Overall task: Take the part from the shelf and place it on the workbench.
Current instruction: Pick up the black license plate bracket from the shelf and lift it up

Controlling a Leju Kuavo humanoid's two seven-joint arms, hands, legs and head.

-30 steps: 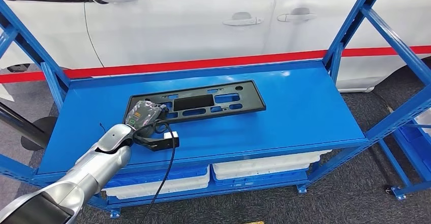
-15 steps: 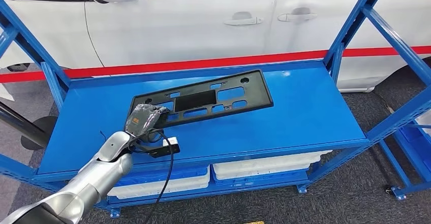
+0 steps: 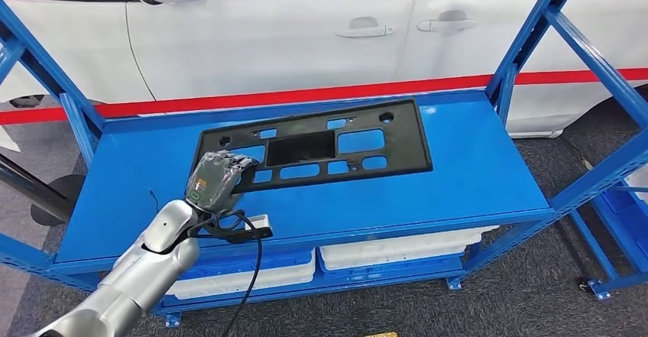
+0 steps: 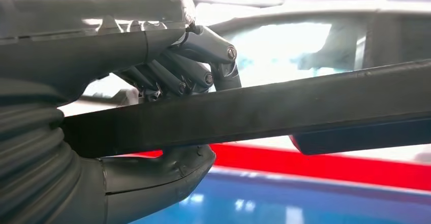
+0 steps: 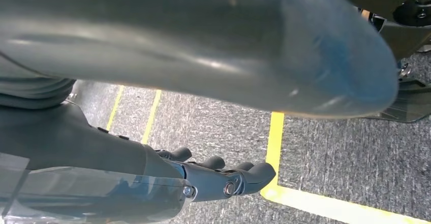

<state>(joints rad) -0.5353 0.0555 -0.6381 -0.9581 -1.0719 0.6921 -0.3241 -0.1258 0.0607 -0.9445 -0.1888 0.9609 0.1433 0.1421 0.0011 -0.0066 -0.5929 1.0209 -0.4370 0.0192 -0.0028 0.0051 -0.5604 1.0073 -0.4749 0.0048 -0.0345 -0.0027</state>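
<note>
The part (image 3: 313,147) is a long black plastic plate with several cut-outs. My left hand (image 3: 212,180) grips its left end, and the plate is tilted up off the blue shelf deck (image 3: 458,176). In the left wrist view the plate's edge (image 4: 305,107) runs across the picture, pinched between the dark fingers (image 4: 203,46) on one face and the thick thumb (image 4: 167,170) on the other. My right hand (image 5: 213,176) hangs over the grey floor, its fingers loosely extended and holding nothing.
A white car (image 3: 290,31) with a red tape strung in front of it stands close behind the shelf. Blue uprights (image 3: 527,39) and braces frame both shelf ends. White bins (image 3: 397,253) sit on the level below. A black cable (image 3: 256,253) hangs from my left wrist. Yellow lines (image 5: 277,132) mark the floor.
My left hand has lifted the plate: it was lying flat on the deck, and now stands raised and tilted, shifted toward the car. The hand has risen with it.
</note>
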